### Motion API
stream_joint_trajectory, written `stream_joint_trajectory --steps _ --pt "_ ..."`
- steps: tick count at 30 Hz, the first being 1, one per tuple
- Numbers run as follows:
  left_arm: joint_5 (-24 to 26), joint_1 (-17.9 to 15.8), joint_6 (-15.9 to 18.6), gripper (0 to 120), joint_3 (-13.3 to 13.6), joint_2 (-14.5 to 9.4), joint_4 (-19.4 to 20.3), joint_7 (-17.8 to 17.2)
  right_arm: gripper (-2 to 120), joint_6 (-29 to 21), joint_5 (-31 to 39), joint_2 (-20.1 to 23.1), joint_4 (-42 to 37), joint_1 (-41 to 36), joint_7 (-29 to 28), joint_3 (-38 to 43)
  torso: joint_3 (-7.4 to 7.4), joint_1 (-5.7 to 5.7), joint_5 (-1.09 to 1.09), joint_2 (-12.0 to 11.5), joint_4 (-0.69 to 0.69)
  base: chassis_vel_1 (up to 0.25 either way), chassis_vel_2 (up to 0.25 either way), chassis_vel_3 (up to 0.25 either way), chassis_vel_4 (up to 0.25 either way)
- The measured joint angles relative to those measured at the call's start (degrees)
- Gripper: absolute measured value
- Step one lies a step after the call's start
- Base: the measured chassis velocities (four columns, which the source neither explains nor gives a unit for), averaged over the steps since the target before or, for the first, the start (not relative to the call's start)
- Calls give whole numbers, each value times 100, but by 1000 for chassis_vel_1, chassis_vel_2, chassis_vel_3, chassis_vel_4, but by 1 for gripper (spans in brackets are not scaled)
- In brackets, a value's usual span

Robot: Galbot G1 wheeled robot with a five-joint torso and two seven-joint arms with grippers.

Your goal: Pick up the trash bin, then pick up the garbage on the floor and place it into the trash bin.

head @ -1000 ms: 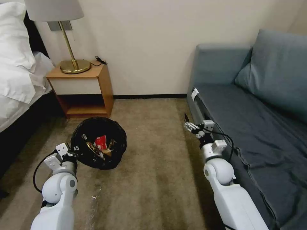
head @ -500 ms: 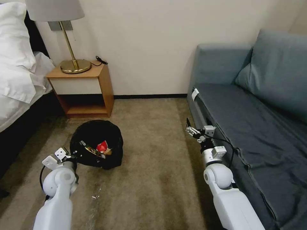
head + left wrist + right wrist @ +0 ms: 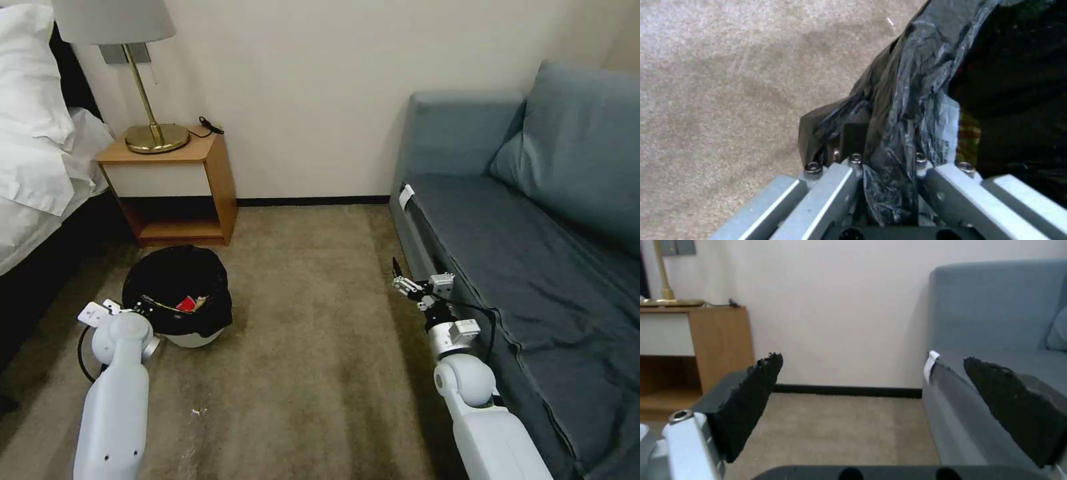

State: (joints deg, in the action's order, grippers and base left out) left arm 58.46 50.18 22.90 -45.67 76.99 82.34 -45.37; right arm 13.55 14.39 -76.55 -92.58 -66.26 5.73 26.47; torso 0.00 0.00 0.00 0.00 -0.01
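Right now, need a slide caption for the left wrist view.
Left hand shut on the black liner at the trash bin rim, above tan carpet.

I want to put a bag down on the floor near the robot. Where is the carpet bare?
The widest bare carpet lies between the trash bin and the sofa, up to the wall. It is crowded at the nightstand and bed, where the left gripper clamps the bin's liner, and along the sofa front, where the open right gripper hangs.
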Motion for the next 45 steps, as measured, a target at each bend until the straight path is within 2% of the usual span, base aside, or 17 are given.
stream_joint_trajectory --steps 3,11,16,18,19,22,25,27,32,34,35,36,37,39,42,44,45 --pt "14 -92 -115 1 0 35 -234 -12 100 76 -9 -5 33 -70 100 28 0 0 -1 0 1 0 0 0 0" --pt "102 -91 -122 5 6 35 -279 -7 100 125 -33 -12 83 -86 242 24 0 0 0 0 0 0 0 0 0" --pt "104 -60 -108 26 5 12 -243 -12 100 129 -27 -23 93 -57 274 -15 0 0 1 0 1 0 0 0 0" --pt "103 -53 -106 28 6 9 -234 -12 100 129 -18 -23 94 -57 274 -23 0 0 1 0 1 0 0 0 0" --pt "80 -34 -69 39 23 9 -170 -12 100 129 14 -24 100 -60 311 -62 0 0 1 0 1 0 0 0 0" --pt "69 -20 -40 51 29 11 -56 -22 100 130 18 -26 116 -69 344 -72 0 0 0 0 1 0 0 0 0" --pt "61 -8 -24 55 30 11 14 -28 100 133 17 -26 125 -75 351 -72 0 0 0 0 1 0 0 0 0" --pt "-4 37 57 66 33 7 215 -66 100 164 14 -26 157 -77 353 -65 0 0 0 0 0 0 0 0 0" --pt "-116 212 240 80 46 -41 656 -137 100 188 12 -26 190 -93 359 -37 0 0 0 0 0 0 0 0 0" --pt "-788 576 525 92 31 -59 1190 180 100 199 20 -44 200 -111 397 0 0 0 -1 0 0 0 0 0 0" --pt "-788 576 525 92 31 -59 1190 180 100 199 20 -44 200 -111 397 0 0 0 -1 0 0 0 0 0 0" --pt "-1068 824 806 98 0 -43 1603 610 100 216 44 -48 206 -118 405 -41 0 0 -1 0 3 0 0 0 0" --pt "-1068 824 806 98 0 -43 1603 610 100 216 44 -48 206 -118 405 -41 0 0 -1 0 3 0 0 0 0" --pt "-1690 1107 1024 100 -51 19 2177 1541 100 242 81 -61 227 -131 411 -111 -1 0 1 0 2 0 0 0 0" --pt "-1845 1147 1034 100 -56 35 2290 1769 100 247 79 -73 235 -131 413 -123 -1 0 0 0 1 0 0 0 0" --pt "-2308 1250 787 100 -57 42 2517 2763 100 252 76 -110 239 -134 413 -152 0 0 1 0 1 0 0 0 0" --pt "-2308 1250 787 100 -57 42 2517 2763 100 252 76 -110 239 -134 413 -152 0 0 1 0 1 0 0 0 0"
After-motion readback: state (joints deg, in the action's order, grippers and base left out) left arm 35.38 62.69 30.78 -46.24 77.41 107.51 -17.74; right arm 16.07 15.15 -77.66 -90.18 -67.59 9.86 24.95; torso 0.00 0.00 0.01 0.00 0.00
